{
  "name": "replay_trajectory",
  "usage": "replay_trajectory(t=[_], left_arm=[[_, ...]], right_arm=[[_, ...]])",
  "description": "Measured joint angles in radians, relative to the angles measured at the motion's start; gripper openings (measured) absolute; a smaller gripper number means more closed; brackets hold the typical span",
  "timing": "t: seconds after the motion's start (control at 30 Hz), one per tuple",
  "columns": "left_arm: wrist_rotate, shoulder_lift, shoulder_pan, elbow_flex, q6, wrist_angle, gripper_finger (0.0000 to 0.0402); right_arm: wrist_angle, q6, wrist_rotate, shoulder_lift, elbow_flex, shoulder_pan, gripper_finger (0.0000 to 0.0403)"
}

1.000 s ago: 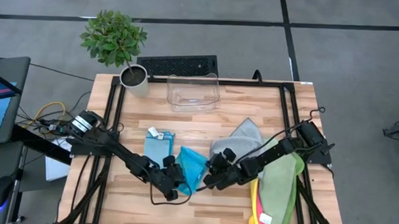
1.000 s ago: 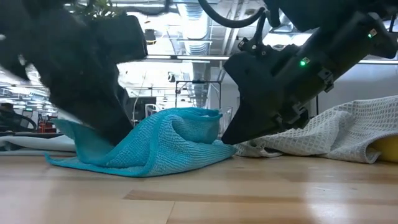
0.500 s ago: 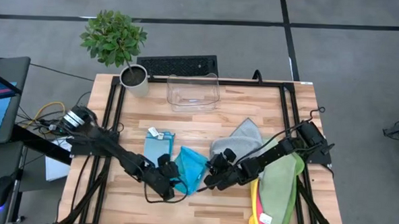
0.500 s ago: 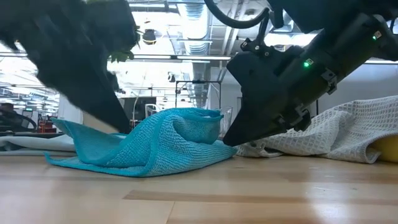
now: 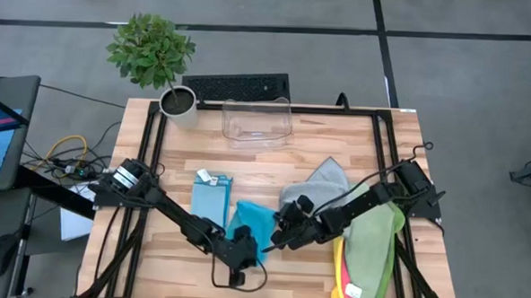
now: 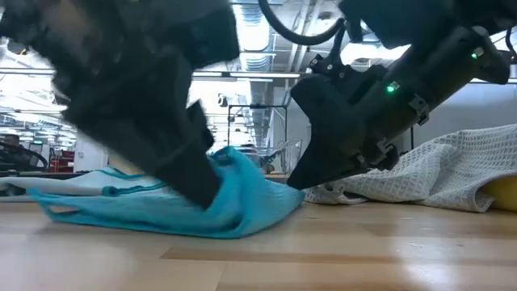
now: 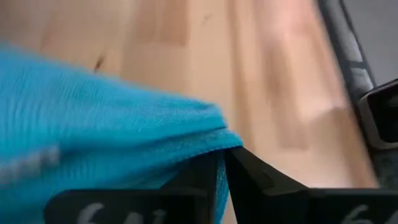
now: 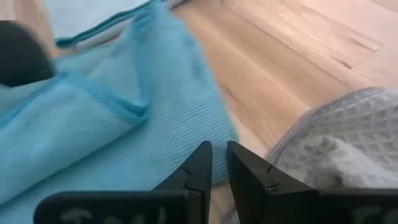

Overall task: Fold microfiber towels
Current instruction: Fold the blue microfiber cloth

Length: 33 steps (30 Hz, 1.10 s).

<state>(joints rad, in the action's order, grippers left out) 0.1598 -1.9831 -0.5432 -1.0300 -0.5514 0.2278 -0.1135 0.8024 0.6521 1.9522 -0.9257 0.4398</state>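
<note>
Left tool (image 5: 246, 253) has just slid right and clamped shut on the teal towel's (image 5: 249, 222) near edge, flattening its hump mid-bench, so a fold looks underway. Right tool (image 5: 275, 242) pins the towel's right edge, fingers nearly closed.

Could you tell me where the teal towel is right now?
In the high view, the teal towel lies near the table's front middle, between the folded light blue towel and the grey towel, with the left hand shut on its edge.
</note>
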Motion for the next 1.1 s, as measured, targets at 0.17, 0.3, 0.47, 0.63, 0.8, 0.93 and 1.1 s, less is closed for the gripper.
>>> replay_trajectory(t=[0.17,0.3,0.47,0.63,0.8,0.93,1.1], left_arm=[[-0.003,-0.002,-0.004,-0.033,0.015,-0.017,0.0013],[-0.030,0.000,-0.018,-0.040,-0.051,-0.011,0.0011],[-0.040,0.077,-0.027,-0.053,-0.079,-0.144,0.0010],[0.090,0.222,-0.041,-0.082,0.013,-0.293,0.0010],[0.351,0.257,-0.044,-0.082,0.111,-0.471,0.0022],[0.291,0.218,-0.003,-0.080,0.051,-0.556,0.0069],[0.268,0.172,0.020,-0.079,0.098,-0.561,0.0153]], right_arm=[[-0.050,-0.042,-0.001,0.000,0.000,0.004,0.0075],[-0.084,-0.069,-0.003,0.000,-0.001,0.005,0.0075],[-0.055,-0.069,-0.005,0.000,0.000,0.002,0.0075],[-0.033,-0.054,-0.006,0.000,0.000,-0.003,0.0075],[-0.028,-0.051,-0.002,0.000,0.000,-0.003,0.0075],[-0.025,-0.051,-0.007,0.000,0.000,-0.003,0.0075],[-0.024,-0.051,-0.007,0.000,0.000,-0.002,0.0075]])
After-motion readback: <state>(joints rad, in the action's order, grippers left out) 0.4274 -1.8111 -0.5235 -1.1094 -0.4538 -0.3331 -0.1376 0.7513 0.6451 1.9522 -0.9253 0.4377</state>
